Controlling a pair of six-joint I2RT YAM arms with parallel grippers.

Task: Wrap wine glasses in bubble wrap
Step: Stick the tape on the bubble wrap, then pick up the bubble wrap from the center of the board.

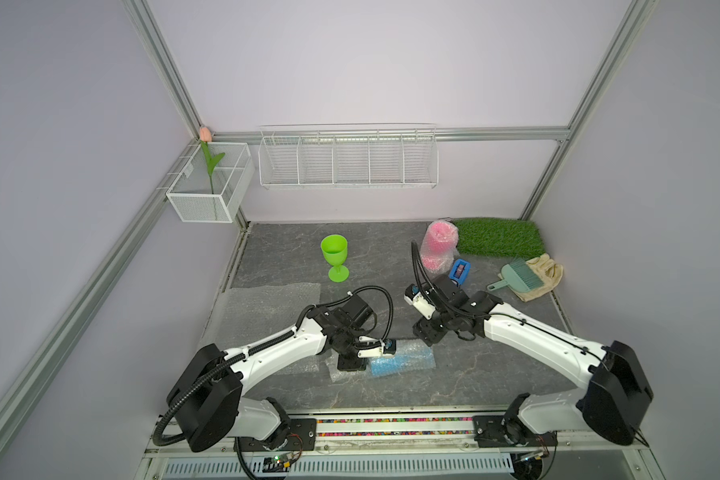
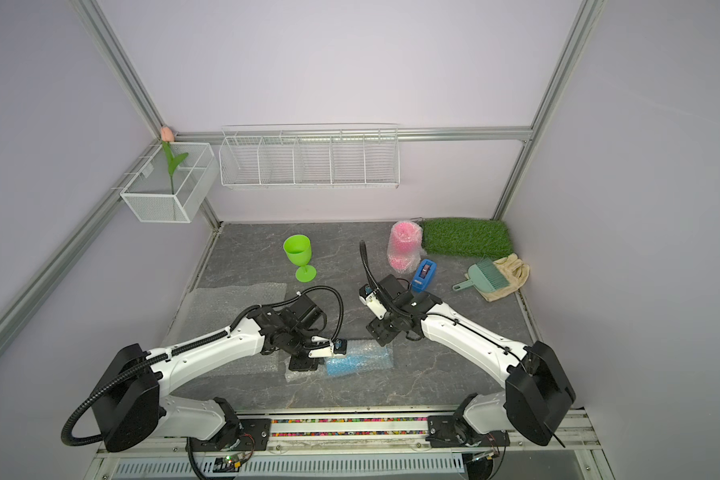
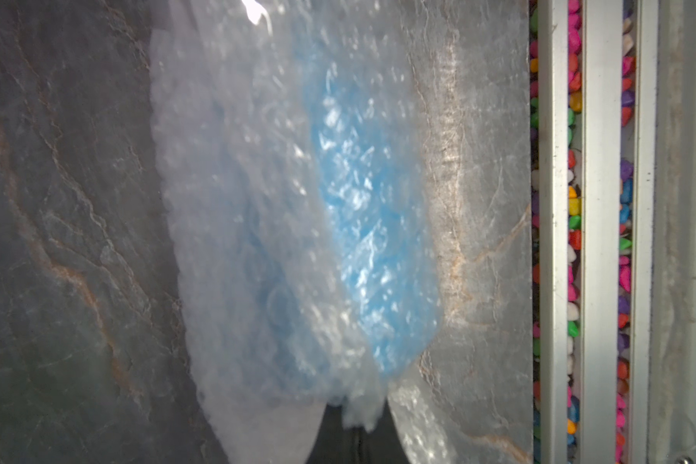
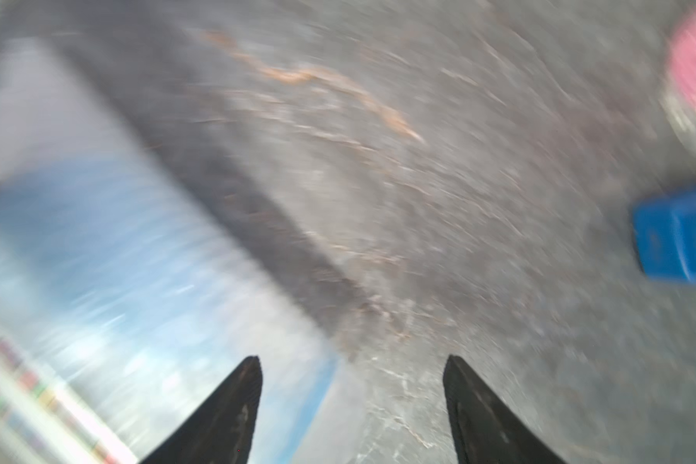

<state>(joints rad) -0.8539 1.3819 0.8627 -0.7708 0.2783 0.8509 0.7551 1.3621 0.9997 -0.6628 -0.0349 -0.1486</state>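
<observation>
- Sky-blue through clear film: blue goblet (image 1: 395,365) on its side at the front middle of the table (image 1: 454,386), rolled in bubble wrap (image 1: 412,347).
- Left gripper (image 3: 358,420): clamped tight on one end of that bubble wrap.
- Right gripper (image 4: 352,359): fingers spread apart, holding nothing, near the bundle's other end.
- Green goblet (image 1: 335,257): upright, bare, farther back.
- Pink goblet (image 1: 436,245): wrapped, beside the grass mat (image 1: 499,237).
- Spare sheet (image 1: 267,307): flat, at the left.

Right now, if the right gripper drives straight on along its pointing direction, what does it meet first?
Likely bare tabletop: the open right gripper aims just past the wrapped blue goblet, not at it. The view is blurred, so depth is unsure.
</observation>
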